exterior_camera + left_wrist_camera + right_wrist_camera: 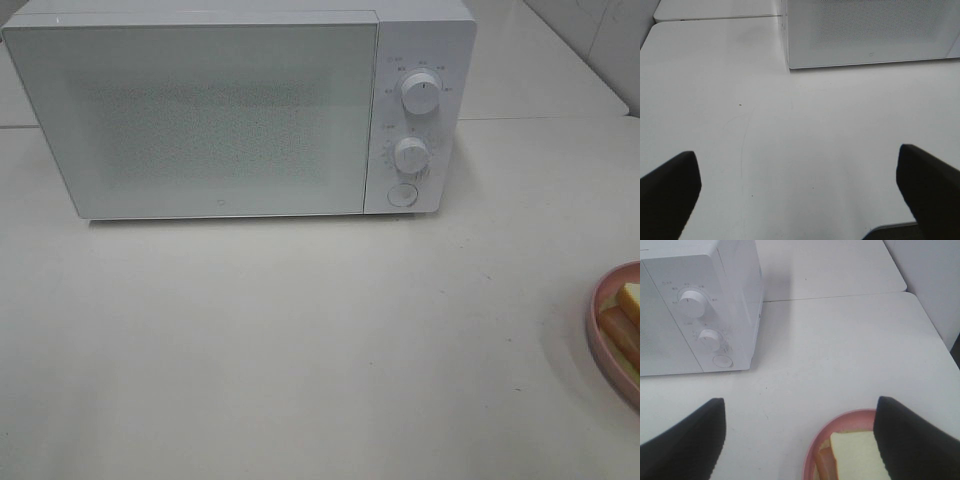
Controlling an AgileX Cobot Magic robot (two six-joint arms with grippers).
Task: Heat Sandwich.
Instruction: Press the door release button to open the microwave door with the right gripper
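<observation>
Sandwich [860,456], one, on one pink plate [840,419], one closed microwave [200,110], left hand [796,151] wide, right hand [799,401] wide

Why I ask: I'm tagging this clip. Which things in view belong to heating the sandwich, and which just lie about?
Job: pale white-bread sandwich with yellowish filling; round pink plate under it; white microwave oven, door shut.
Lying about: nothing seen; only the white tabletop.

The microwave [220,110] is white with speckled door, table [300,350] white, plate [593,322] pink, sandwich [622,328] pale, tan-crusted.
</observation>
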